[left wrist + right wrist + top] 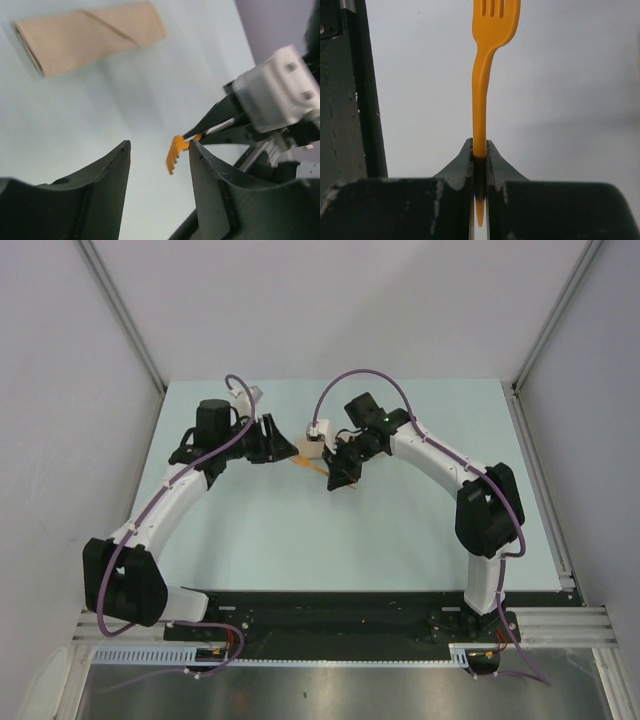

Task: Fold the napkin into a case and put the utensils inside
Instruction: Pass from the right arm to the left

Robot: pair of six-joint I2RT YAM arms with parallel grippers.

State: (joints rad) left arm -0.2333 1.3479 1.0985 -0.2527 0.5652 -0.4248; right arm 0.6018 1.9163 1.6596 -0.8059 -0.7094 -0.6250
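Note:
My right gripper (480, 147) is shut on the handle of an orange fork (484, 95), whose tines point away from it. In the top view this gripper (335, 476) holds the fork (305, 466) above the table's middle, tines toward my left gripper (287, 448). My left gripper (160, 145) is open and empty; the fork's tines (173, 154) hang just beyond its right finger (210, 180). The case (90, 37), a rolled beige-tan cloth, lies on the table farther off. The darker brown utensil is out of view.
The white camera block (275, 95) of the right wrist sits close to my left gripper's right side. The pale blue table (300, 540) has raised rails along its right edge (545, 490). Grey walls stand on both sides.

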